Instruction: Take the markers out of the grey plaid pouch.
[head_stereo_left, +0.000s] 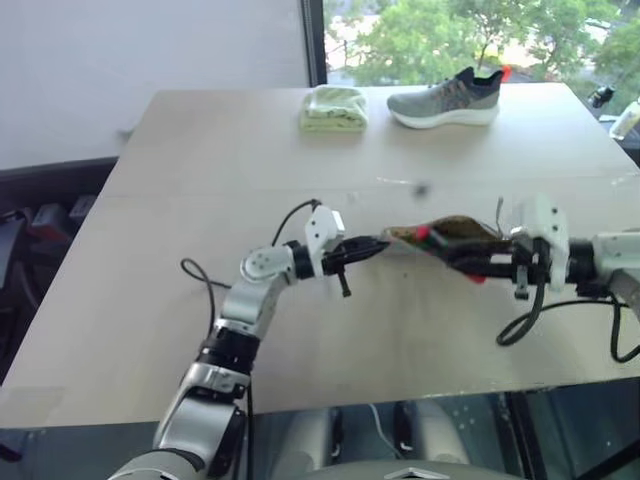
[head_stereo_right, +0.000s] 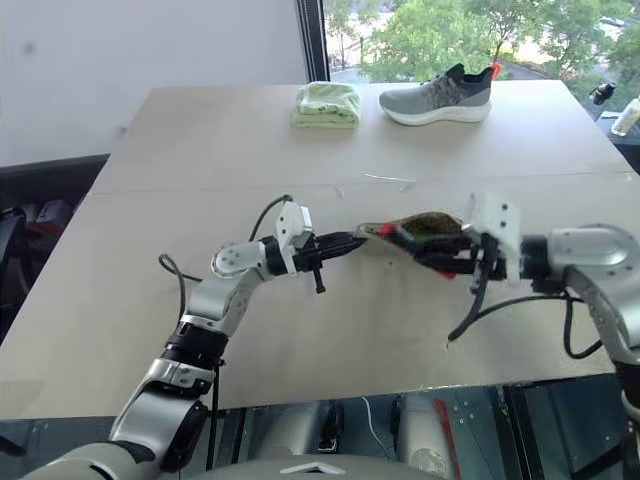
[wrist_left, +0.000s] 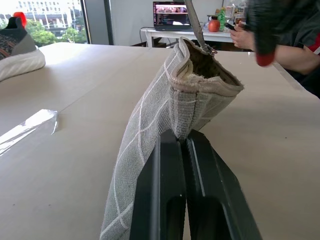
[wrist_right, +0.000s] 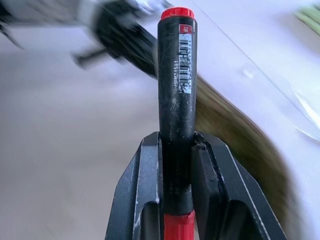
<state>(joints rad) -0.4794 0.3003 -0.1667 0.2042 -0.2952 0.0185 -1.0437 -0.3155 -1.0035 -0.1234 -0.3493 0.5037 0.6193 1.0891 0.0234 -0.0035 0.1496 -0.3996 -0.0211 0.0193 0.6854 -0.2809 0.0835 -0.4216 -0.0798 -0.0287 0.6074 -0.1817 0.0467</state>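
Observation:
My left gripper (wrist_left: 182, 137) is shut on the rim of the grey plaid pouch (wrist_left: 150, 130). It holds the pouch's mouth up off the table, and the olive lining (head_stereo_left: 455, 230) shows inside. My right gripper (wrist_right: 176, 137) is shut on a black marker (wrist_right: 176, 90) with a red cap, gripped around its middle. The marker is clear of the pouch, just beside its open mouth. In the head views both grippers face each other over the middle of the table (head_stereo_left: 200, 200), with the pouch between them.
A grey shoe (head_stereo_left: 445, 100) and a folded pale green cloth (head_stereo_left: 335, 108) lie at the table's far edge. A strip of clear film (wrist_left: 30, 127) lies on the table near the pouch. A person's hands (wrist_left: 240, 35) are at a desk beyond the table.

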